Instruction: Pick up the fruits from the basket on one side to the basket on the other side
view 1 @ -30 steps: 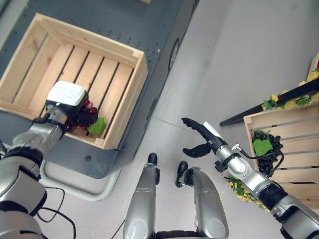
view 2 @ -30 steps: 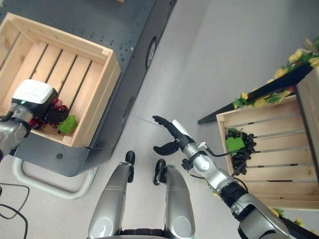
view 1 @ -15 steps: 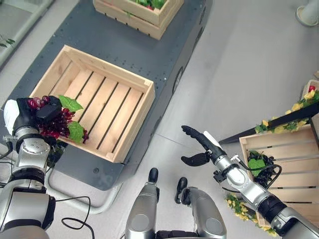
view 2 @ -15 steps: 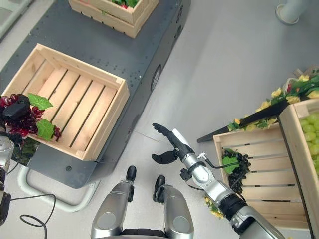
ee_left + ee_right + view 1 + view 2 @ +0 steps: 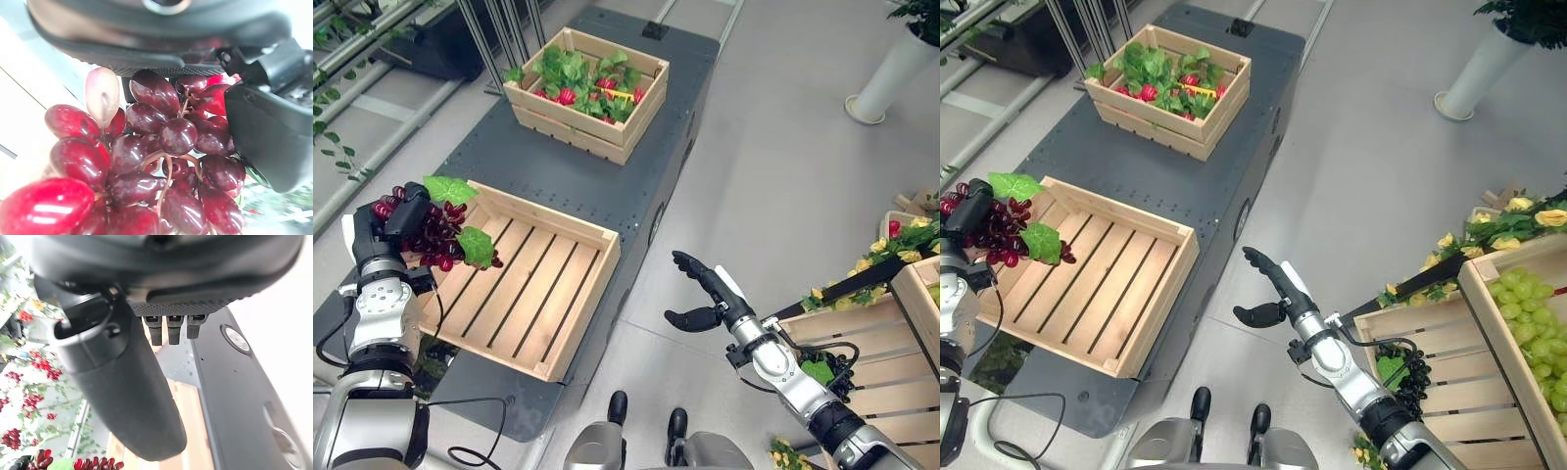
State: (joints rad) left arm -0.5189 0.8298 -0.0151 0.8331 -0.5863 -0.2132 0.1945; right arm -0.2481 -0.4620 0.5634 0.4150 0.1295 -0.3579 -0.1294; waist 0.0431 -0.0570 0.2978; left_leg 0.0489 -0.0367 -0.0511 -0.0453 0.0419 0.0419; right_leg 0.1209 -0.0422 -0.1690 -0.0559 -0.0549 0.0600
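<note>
Lifted clear of the empty slatted crate (image 5: 524, 284) since 1 s ago, red grape bunch (image 5: 440, 233) sits clamped in left hand (image 5: 389, 223), above crate's left rim. Right hand (image 5: 705, 299) idle, fingers straight. Target crate w/ dark grapes (image 5: 1435, 377) lies far right, nearer right arm.

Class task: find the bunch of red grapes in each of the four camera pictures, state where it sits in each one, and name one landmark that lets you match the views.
Left eye view: the bunch of red grapes is at the left edge, held in the left hand above the empty wooden crate.
Right eye view: far left edge, above the same crate's left rim.
Left wrist view: close up under the hand.
Right wrist view: a small part by the bottom edge.
Shared landmark: the empty wooden crate.
</note>
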